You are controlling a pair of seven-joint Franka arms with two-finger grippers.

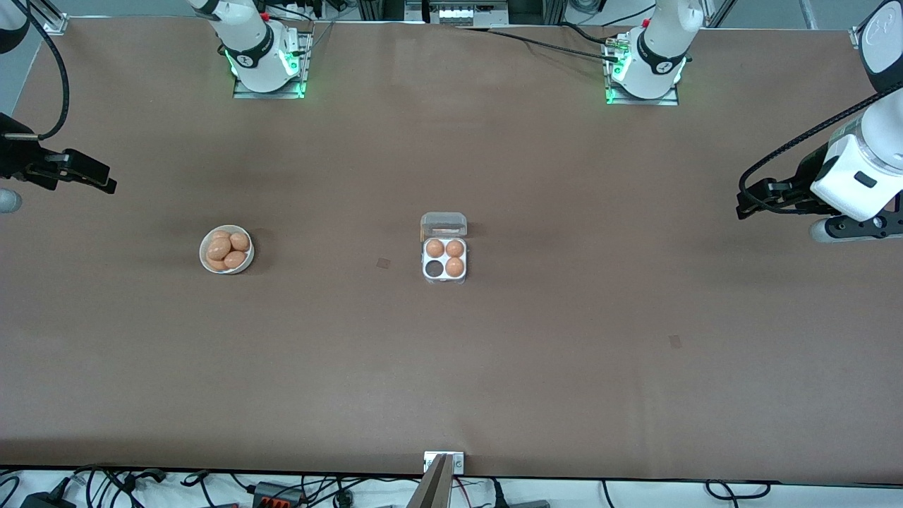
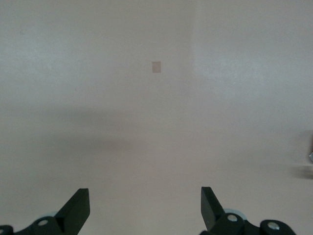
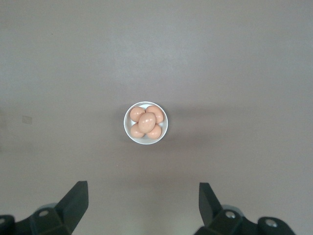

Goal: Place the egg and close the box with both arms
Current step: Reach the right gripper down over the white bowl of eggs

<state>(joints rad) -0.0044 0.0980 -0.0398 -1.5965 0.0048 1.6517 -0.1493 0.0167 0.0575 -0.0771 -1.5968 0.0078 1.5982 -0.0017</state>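
The box (image 1: 444, 255) sits at mid-table, nearest the front camera of the task's things, well apart from both claws and roughly midway between them. Its clear lid (image 1: 444, 225) is swung back flat on the side toward the robots' bases. Three brown eggs fill three cells; the fourth cell (image 1: 433, 269), on the camera side toward the right arm's end, shows dark and empty. That layout probably suits the job: the open cell faces the arm that would bring the egg, and the lid lies out of the way.

A little farther from the camera, toward the right arm's end, stands a white bowl (image 1: 226, 249) heaped with eggs (image 3: 147, 122). In the right wrist view the bowl lies ahead of the claw, centred between the fingers, so the arm seems lined up for a first pick.

The right gripper (image 3: 142, 208) hangs high over the table's edge at its own end, fingers spread wide and holding nothing. The left gripper (image 2: 145, 208) waits over bare table (image 2: 156, 122) at the opposite end, also wide and empty, likely parked until the lid needs folding shut.

No egg has been taken from the bowl yet; the task looks to be at its very start.
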